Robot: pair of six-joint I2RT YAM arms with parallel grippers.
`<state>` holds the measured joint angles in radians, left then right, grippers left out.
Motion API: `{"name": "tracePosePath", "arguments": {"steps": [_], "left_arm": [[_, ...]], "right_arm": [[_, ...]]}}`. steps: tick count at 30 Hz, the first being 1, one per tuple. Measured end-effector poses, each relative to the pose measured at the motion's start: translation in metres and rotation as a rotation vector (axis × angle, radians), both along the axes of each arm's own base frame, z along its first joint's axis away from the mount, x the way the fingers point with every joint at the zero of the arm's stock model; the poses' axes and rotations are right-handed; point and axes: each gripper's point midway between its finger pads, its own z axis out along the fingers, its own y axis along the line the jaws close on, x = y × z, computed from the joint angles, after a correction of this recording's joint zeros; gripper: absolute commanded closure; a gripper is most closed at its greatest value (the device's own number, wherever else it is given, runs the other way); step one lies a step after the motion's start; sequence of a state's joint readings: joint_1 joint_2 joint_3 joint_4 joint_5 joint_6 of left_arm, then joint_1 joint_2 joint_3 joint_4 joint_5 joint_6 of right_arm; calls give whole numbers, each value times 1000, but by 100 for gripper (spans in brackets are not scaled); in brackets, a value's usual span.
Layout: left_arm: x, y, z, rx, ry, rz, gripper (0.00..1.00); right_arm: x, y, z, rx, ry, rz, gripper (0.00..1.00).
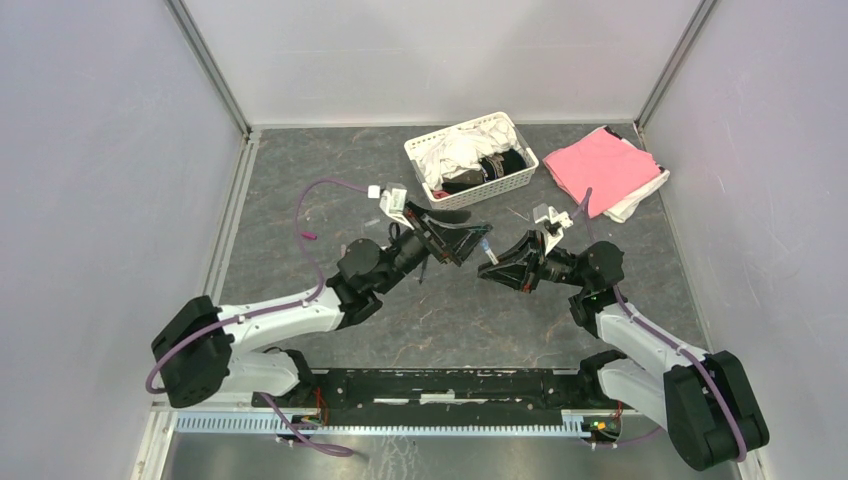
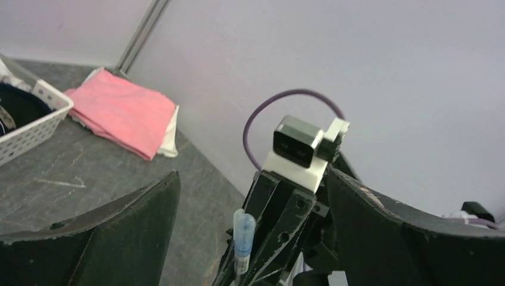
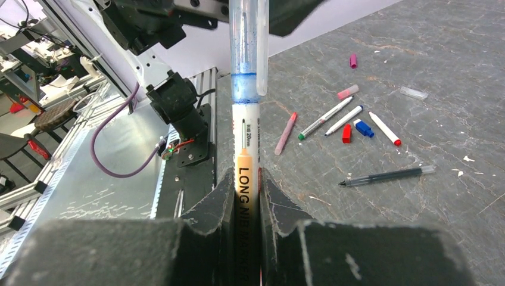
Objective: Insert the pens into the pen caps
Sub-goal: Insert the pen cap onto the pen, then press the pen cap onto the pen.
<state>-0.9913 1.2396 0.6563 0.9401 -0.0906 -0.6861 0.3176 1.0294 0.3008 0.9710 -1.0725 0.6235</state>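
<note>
Right gripper (image 3: 247,179) is clamped on a pen (image 3: 246,143) above mid-desk with a cap (image 3: 244,47) looking seated, left gripper (image 2: 251,179) spread wide beside it, so I reckon one done, several pens (image 3: 324,118) and caps (image 3: 346,133) left.

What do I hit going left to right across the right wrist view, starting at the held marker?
marker clamped in the jaws → pinkish pen → green-tipped pen → red-tipped pen → clear cap. Left out, since they overlap those sideways: red cap, blue cap, black pen.
</note>
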Motion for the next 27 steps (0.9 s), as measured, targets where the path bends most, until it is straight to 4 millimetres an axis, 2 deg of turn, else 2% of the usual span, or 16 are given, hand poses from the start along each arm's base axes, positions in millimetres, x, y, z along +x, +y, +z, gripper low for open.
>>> {"name": "tracePosePath", "arguments": {"steps": [2,5,9,10,13,17,21,23,27], "left_arm": [[3,-7,-10,44,20,-17,20],[4,-18,-29,107,61,-41,28],[7,-24,-40,137,97,-50,41],[7,-24,-43,142,105,-51,42],[6,-24,-43,140,112,-53,44],[6,-24,-43,133,121,-56,55],[5,-25,-42,126,128,-64,86],[4,-26,-41,126,128,-73,97],[4,-28,-44,133,132,-81,98]], "right_arm": [[0,0,0,0,-2,1,100],[-1,0,0,0,-2,3,100],[0,0,0,-2,-2,2,100],[0,0,-1,-4,-1,1,100],[1,0,-1,-6,-2,-1,100],[1,0,-2,-9,-1,-2,100],[1,0,-4,-14,8,-4,100],[1,0,-6,-18,20,-3,100],[3,-1,-8,-24,34,-11,100]]}}
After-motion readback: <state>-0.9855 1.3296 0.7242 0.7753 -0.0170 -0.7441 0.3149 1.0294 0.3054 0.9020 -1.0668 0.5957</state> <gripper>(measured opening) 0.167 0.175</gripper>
